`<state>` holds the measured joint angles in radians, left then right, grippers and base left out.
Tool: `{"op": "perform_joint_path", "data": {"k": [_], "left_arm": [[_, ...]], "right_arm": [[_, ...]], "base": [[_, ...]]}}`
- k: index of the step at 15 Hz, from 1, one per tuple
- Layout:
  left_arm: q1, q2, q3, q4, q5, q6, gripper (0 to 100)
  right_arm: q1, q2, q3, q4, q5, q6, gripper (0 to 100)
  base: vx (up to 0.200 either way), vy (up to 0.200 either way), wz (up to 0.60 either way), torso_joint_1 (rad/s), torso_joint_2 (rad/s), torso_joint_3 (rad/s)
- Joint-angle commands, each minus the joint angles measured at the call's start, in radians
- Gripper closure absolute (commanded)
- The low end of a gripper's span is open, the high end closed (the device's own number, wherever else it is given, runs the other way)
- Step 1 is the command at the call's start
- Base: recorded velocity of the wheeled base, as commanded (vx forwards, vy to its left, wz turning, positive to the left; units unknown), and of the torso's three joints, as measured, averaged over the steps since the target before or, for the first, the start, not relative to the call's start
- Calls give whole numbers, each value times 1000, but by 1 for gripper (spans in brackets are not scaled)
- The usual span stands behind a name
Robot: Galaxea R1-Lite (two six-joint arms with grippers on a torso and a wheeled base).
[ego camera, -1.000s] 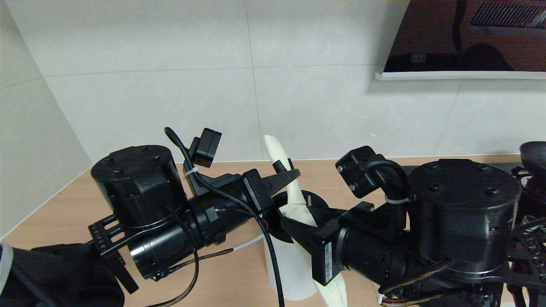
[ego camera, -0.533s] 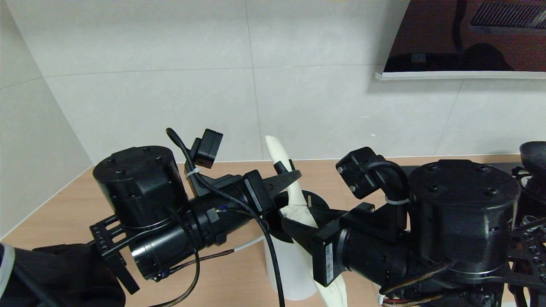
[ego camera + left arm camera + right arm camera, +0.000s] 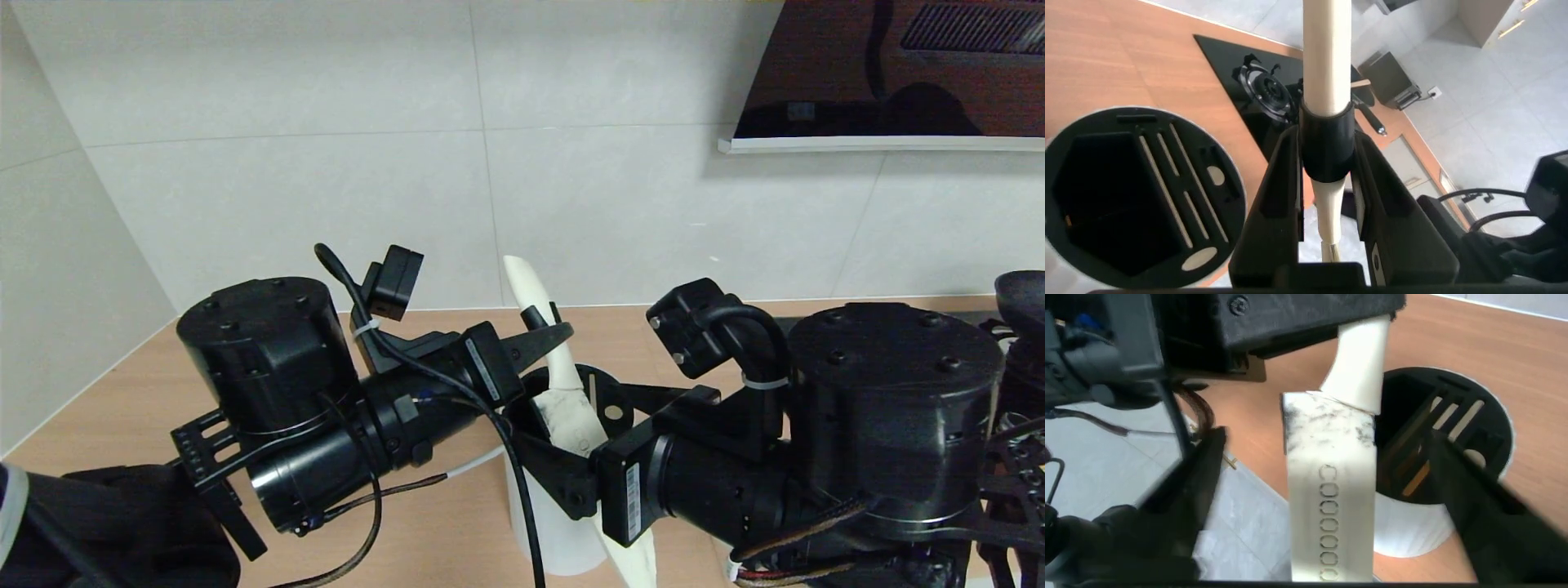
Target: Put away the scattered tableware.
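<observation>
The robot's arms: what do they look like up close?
Both are matt black. The left arm and right arm have fat drum-shaped joints with small screw holes, black cables looped along them, white zip ties, and a white label near each wrist.

The head camera is sitting up high and looking forward and down at the wooden counter (image 3: 106,400) and the tiled wall (image 3: 326,163), with the white tool (image 3: 522,286) and the round holder (image 3: 559,543) near in front. The left wrist camera is looking out across the tool in its gripper (really close up). The right wrist camera is looking at the tool's flat end from close by. All three are sharing the tool and the holder.
</observation>
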<state>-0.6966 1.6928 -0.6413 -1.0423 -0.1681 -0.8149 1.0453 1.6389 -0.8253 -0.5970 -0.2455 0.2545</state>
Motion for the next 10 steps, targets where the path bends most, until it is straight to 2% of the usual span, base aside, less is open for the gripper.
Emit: {"op": "perform_joint_path", "data": {"k": [1, 6, 7, 8, 10], "left_arm": [[0, -4, 2, -1, 1, -1, 100], [8, -19, -20, 18, 39, 5, 100], [8, -42, -26, 48, 39, 10, 100], [9, -76, -51, 128, 50, 28, 100], [11, -108, -101, 208, 128, 46, 100]], "right_arm": [[-8, -13, 0, -1, 0, 0, 0], [-194, -73, 3, 17, 11, -1, 0], [-229, -111, 2, 57, 14, -1, 0], [-275, -133, -8, 103, 29, -1, 0], [-311, -137, -11, 109, 46, -1, 0]], "base": [[0, 0, 0, 0, 0, 0], [0, 0, 0, 0, 0, 0], [0, 0, 0, 0, 0, 0], [0, 0, 0, 0, 0, 0], [0, 0, 0, 0, 0, 0]]}}
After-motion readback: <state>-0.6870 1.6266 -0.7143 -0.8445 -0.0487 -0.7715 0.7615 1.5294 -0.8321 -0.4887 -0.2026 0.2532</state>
